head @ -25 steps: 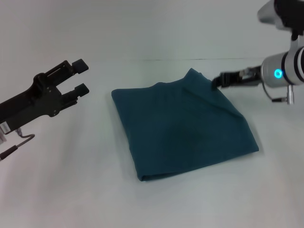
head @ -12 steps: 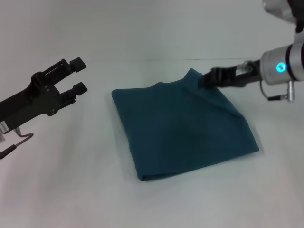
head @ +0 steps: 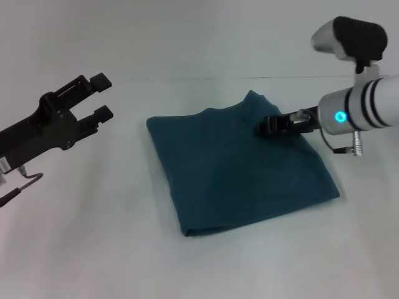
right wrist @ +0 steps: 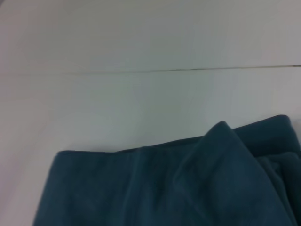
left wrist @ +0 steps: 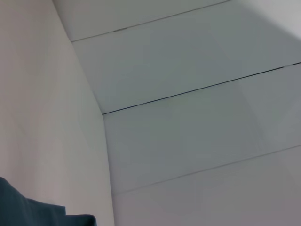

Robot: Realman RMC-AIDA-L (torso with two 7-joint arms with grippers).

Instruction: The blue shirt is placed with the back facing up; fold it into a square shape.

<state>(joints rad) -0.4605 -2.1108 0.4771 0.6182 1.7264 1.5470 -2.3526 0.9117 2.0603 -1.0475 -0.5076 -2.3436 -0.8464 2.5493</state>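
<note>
Teal blue shirt (head: 240, 168) near-square, far corner peaked | right gripper (head: 262, 128) on it, closure unclear | advise pressing peak flat | left gripper (head: 103, 96) released, idle.

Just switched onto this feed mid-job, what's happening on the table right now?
The blue shirt lies on the white table already folded into a roughly square bundle, though its far corner by the right arm sticks up in a small peak. The right gripper is low over that corner, at the cloth; whether it is gripping cannot be seen. The left gripper hangs open off to the left, clear of the shirt.
</note>
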